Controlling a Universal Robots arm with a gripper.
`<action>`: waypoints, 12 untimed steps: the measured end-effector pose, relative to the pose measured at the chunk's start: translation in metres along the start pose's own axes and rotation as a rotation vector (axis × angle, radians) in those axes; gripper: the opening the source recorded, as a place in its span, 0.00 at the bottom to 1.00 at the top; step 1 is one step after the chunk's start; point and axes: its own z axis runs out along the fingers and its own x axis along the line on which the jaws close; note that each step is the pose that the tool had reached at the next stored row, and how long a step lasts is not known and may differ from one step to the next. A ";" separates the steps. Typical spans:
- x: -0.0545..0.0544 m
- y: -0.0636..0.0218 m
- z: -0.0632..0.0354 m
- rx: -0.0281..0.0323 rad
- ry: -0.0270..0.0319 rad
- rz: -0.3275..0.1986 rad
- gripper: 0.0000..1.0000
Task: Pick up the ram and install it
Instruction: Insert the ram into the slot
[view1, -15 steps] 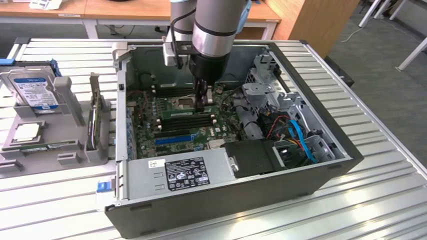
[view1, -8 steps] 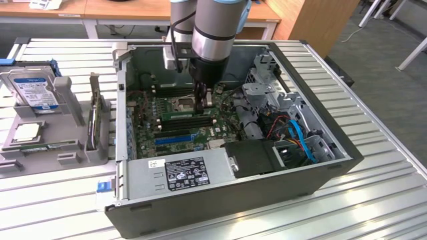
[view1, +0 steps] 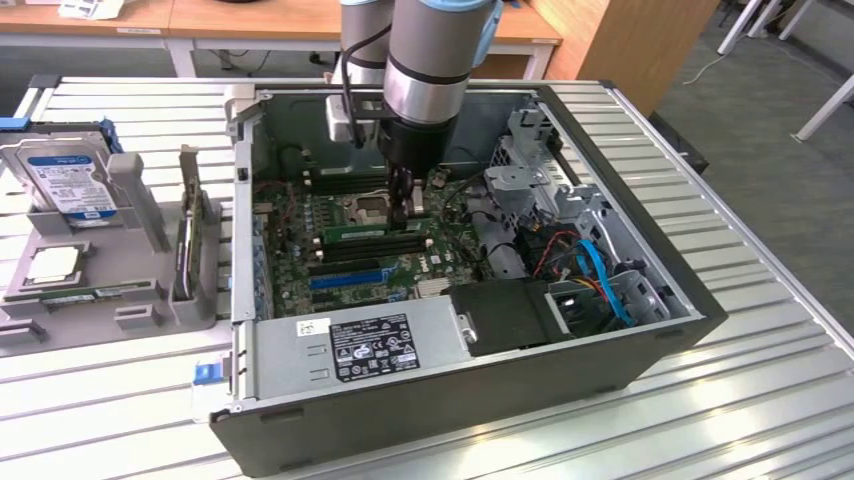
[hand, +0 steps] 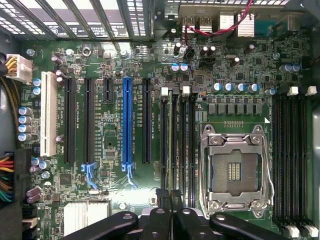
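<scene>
Closest to me is the dark side wall of the computer case (view1: 400, 420), lying open on the slatted table (view1: 747, 400), with the power supply (view1: 360, 345) tucked just behind that wall. At the exterior view's left, just beside the case, a grey parts tray (view1: 134, 262) holds the hard drive (view1: 70, 180) propped upright. Moving across into the case, the green motherboard (view1: 300, 240) fills the floor, and the ram (view1: 374, 232) is there. It is a thin green strip set among the black memory slots (hand: 186, 140), on the near side of the CPU socket (hand: 235, 170). Its long axis runs across the exterior view from left to right, in line with those slots. The arm (view1: 427, 60) comes straight down over it, so the gripper (view1: 408, 208) stands directly above the ram, toward the end at the exterior view's right, not over its middle. From the wrist, the gripper (hand: 169, 195) sits at one end of the slot rows, lined up with their length. I cannot tell whether it has hold of the stick or only stands over it. To my eye the ram looks stood on edge in a slot, though I could not say it is pressed fully home. Further right are the metal drive cage (view1: 534, 185) and a loop of blue cables (view1: 603, 280), well clear of the gripper.
</scene>
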 end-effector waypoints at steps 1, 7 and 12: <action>0.000 0.0000 0.0003 0.0001 -0.0002 0.000 0.11; 0.000 -0.0002 0.0046 0.0000 -0.0001 0.000 0.11; 0.000 -0.0002 0.0073 -0.0001 0.0002 0.000 0.11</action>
